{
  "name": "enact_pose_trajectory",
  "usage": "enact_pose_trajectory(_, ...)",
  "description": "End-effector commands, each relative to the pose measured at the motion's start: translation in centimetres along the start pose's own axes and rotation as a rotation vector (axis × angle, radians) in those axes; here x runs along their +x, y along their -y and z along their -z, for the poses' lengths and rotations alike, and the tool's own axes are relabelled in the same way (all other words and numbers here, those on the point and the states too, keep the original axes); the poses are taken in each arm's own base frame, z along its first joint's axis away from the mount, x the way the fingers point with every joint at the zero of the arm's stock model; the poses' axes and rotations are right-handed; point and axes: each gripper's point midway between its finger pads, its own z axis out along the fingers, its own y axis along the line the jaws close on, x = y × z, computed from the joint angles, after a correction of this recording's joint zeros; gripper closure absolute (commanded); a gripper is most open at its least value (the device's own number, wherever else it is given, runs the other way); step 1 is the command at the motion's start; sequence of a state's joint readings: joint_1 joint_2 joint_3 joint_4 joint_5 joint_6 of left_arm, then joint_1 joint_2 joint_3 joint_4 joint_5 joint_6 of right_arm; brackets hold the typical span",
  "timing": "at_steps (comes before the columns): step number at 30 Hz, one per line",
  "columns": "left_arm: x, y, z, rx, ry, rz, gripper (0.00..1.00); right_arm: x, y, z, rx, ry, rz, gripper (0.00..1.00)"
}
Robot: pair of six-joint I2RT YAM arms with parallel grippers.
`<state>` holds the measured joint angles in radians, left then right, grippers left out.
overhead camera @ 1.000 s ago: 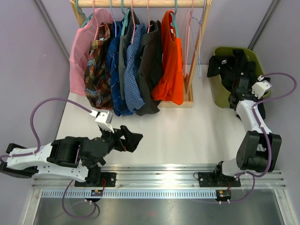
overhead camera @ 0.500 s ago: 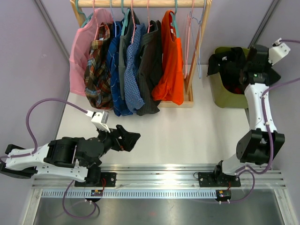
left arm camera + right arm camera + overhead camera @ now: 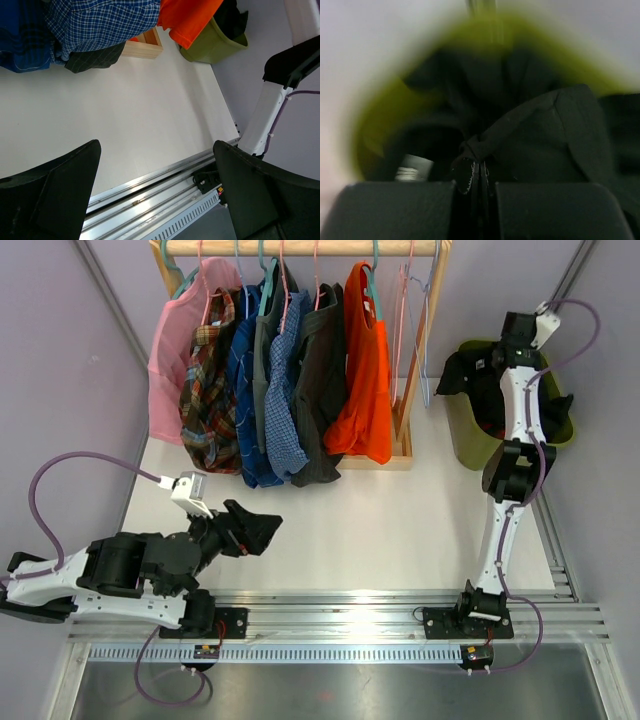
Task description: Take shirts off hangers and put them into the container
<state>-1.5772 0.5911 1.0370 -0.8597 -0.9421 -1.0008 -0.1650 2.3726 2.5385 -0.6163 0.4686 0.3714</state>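
Several shirts hang on hangers from the wooden rail: pink (image 3: pixel 185 330), brown-red plaid (image 3: pixel 208 390), blue checked (image 3: pixel 285 400), dark grey (image 3: pixel 322 380) and orange (image 3: pixel 366 380). Bare pink and pale blue hangers (image 3: pixel 412 320) hang at the rail's right end. The olive-green container (image 3: pixel 468 445) stands at the right with a black shirt (image 3: pixel 478 380) draped in it and over its rim. My right gripper (image 3: pixel 507 355) is stretched out above the container, shut on a fold of that black shirt (image 3: pixel 555 135). My left gripper (image 3: pixel 252 530) hovers well above the table, left of centre, open with nothing between its fingers (image 3: pixel 65 180).
A light wooden frame (image 3: pixel 400 455) forms the foot of the rack under the orange shirt. The metal rail (image 3: pixel 350 615) with both arm bases runs along the near edge. Purple walls close in on the left and right.
My right arm has swung up from the container's near side to full stretch over it, still pinching the black shirt. My left arm has drawn back a little to the left.
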Motion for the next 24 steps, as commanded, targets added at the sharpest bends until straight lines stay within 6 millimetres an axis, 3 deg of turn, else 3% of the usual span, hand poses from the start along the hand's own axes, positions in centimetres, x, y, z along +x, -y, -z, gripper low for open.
enact_pose_trajectory(1, -1.3, -0.6, 0.0, -0.033, 0.055, 0.04, 0.01, 9.8, 1.6, -1.4, 0.033, -0.283, 0.076, 1.0)
enact_pose_trajectory(4, -1.2, -0.8, 0.0, -0.041, 0.056, 0.039, 0.01, 16.1, 3.1, -2.1, 0.068, -0.444, 0.118, 1.0)
enact_pose_trajectory(5, -1.2, -0.8, 0.0, -0.04, 0.058, 0.038, 0.01, 18.0, 3.6, -2.4, 0.078, -0.489, 0.134, 0.88)
enact_pose_trajectory(7, -1.1, -0.8, 0.0, -0.039, 0.057, 0.037, 0.01, 19.8, 4.1, -2.1, 0.081, -0.547, 0.154, 0.63)
enact_pose_trajectory(10, -1.0, -0.8, 0.0, -0.038, 0.054, 0.037, 0.01, 19.2, 4.5, -1.6, 0.092, -0.538, 0.152, 0.58)
enact_pose_trajectory(11, -1.0, -0.9, 0.0, -0.039, 0.055, 0.04, 0.01, 17.1, 4.0, -0.7, 0.074, -0.5, 0.133, 0.52)
enact_pose_trajectory(12, -1.0, -0.9, 0.0, -0.038, 0.054, 0.042, 0.01, 16.5, 3.9, -0.6, 0.068, -0.473, 0.125, 0.37)
enact_pose_trajectory(13, -0.8, -1.0, -0.1, -0.038, 0.052, 0.042, 0.01, 13.2, 3.3, 0.7, 0.044, -0.409, 0.091, 0.36)
enact_pose_trajectory(16, -0.8, -1.1, 0.1, -0.03, 0.052, 0.055, 0.01, 9.1, 3.0, 2.1, 0.027, -0.296, 0.056, 0.28)
enact_pose_trajectory(19, -0.8, -1.2, 0.2, -0.021, 0.052, 0.065, 0.01, 2.1, 2.5, 5.6, -0.008, -0.15, 0.013, 0.16)
enact_pose_trajectory(22, -0.8, -1.3, 0.1, -0.017, 0.058, 0.068, 0.01, -2.1, 1.6, 8.5, -0.083, -0.066, -0.009, 0.1)
enact_pose_trajectory(24, -0.8, -1.3, 0.1, -0.015, 0.061, 0.07, 0.01, -3.1, 0.2, 9.8, -0.18, -0.059, -0.011, 0.09)
